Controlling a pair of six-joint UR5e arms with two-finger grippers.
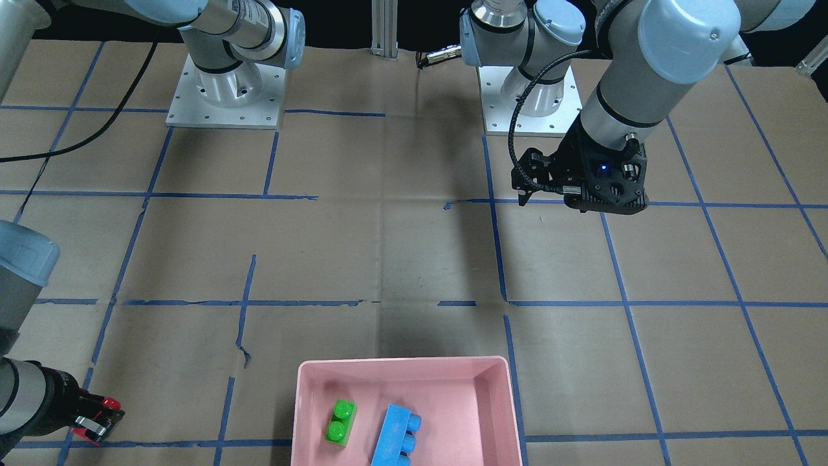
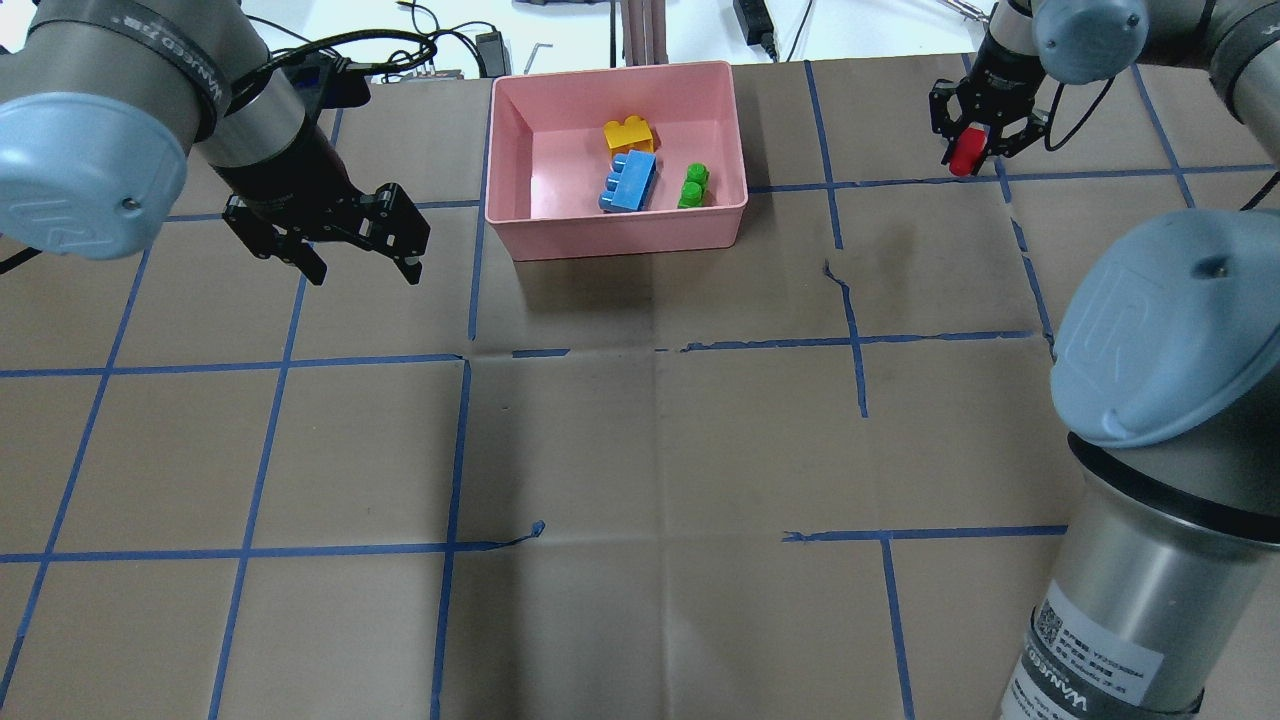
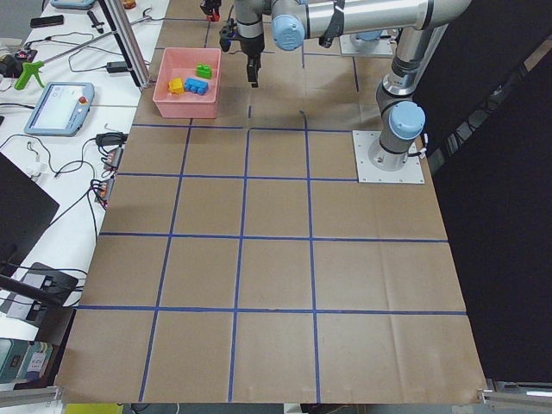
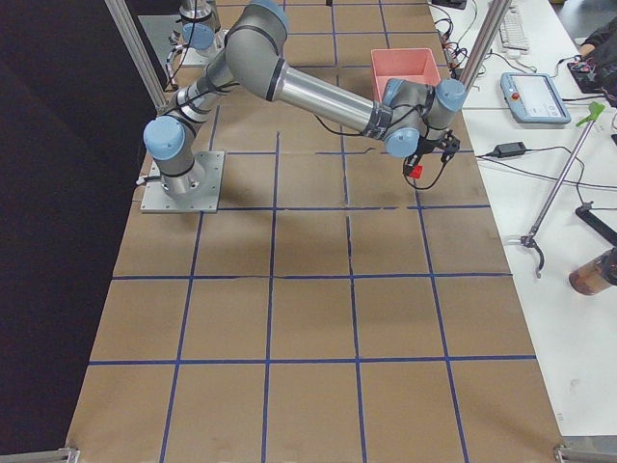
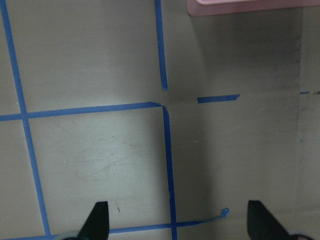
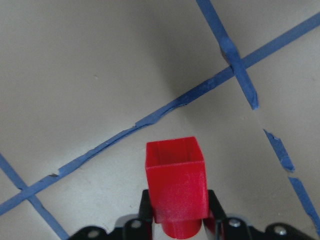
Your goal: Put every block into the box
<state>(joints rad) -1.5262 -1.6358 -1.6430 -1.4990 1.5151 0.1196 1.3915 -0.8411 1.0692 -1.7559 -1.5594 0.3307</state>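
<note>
The pink box [image 2: 620,238] stands at the far middle of the table, but at the near middle in the front view [image 1: 401,362]. In it lie the yellow block [image 2: 628,134], the blue block [image 2: 628,184] and the green block [image 2: 693,186]. My right gripper [image 2: 970,160] is shut on the red block [image 2: 964,162], well to the right of the box. The right wrist view shows the red block [image 6: 176,185] between the fingers, over blue tape lines. My left gripper [image 2: 362,262] is open and empty, to the left of the box.
The brown table is marked with a grid of blue tape [image 2: 460,440]. Both arm bases [image 1: 226,97] stand at the robot's side. Cables and devices [image 2: 480,45] lie beyond the far edge behind the box.
</note>
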